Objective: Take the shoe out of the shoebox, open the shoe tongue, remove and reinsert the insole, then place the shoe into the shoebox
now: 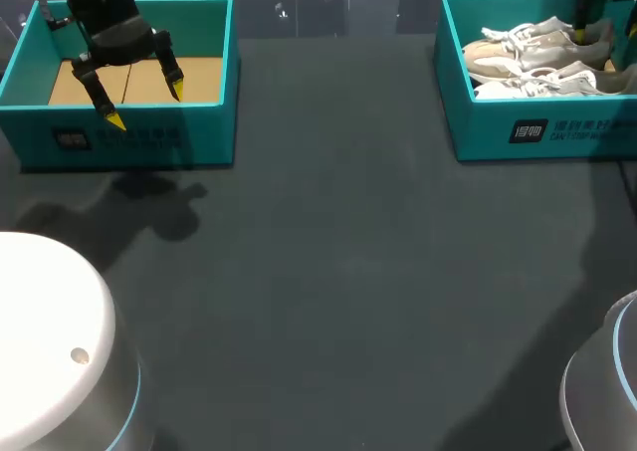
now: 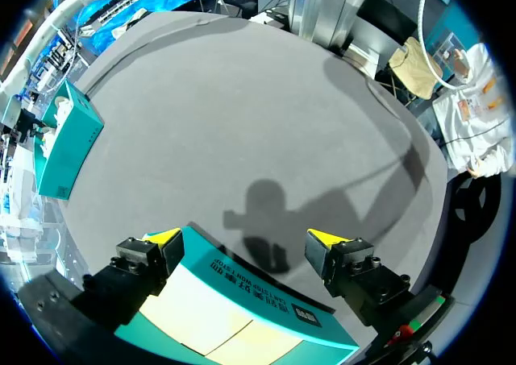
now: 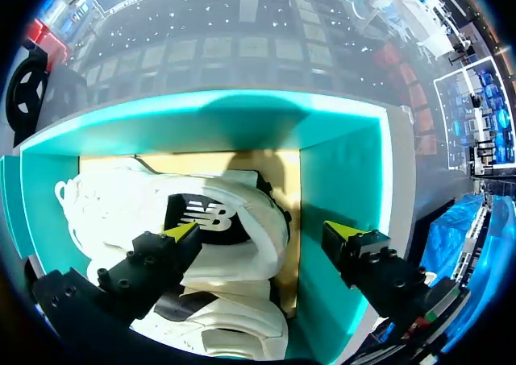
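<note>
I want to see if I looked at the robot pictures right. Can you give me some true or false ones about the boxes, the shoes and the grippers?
1. The shoes lie in the right box. True.
2. The left box has a shoe in it. False: only its bare brown floor shows inside.
3. The left gripper is open, above the left box. True.
4. The right gripper is shut on a shoe. False: it is open, with its fingers wide apart above the shoes, and it grips nothing.
</note>
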Robot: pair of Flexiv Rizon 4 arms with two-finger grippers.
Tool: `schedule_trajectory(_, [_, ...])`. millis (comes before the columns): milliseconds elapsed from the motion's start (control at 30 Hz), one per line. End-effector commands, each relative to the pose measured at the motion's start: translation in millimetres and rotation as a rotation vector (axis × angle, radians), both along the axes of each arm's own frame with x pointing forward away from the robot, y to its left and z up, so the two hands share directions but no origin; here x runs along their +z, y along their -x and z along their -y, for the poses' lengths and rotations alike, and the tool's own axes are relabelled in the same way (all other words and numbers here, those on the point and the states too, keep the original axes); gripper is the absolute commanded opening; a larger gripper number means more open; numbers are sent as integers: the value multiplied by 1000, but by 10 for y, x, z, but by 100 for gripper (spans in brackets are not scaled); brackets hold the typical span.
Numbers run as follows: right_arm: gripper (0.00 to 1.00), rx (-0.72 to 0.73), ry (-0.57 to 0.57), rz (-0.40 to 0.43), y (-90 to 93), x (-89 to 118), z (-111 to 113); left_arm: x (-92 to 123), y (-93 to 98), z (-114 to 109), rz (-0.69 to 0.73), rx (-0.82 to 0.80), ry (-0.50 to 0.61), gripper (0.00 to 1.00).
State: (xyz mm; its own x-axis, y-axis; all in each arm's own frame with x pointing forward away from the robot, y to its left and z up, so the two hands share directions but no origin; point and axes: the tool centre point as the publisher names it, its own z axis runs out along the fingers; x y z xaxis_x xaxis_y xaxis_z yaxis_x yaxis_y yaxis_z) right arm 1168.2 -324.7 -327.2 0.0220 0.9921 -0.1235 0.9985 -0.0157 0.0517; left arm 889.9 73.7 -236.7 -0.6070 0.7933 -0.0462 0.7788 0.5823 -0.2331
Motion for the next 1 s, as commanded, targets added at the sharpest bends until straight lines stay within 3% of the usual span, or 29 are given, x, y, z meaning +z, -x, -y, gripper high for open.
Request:
schedule_trajectory(33, [100,5,-12,19,187,253,-74,4,-5,-2,0,-1,-2,100])
schedule_trajectory(433, [100,63,-69,23,542,764,-385,4,-5,-2,0,-1,-2,100])
schedule_trajectory(700, [100,80,-47,33,926,955,-602,407,15,-93,-47,369,40,100])
schedule_trajectory(800, [100,93,-44,21,1010,948,-668,499,14,-203,-65,586,-17,100])
schedule_trajectory(833, [100,93,-44,21,1010,948,-668,531,9,-270,11,717,-96,100])
schedule_trajectory(867, [100,93,-44,21,1010,948,-668,580,33,-324,115,751,-124,100])
schedule_trajectory(1000, [100,93,-44,21,1010,948,-668,580,33,-324,115,751,-124,100])
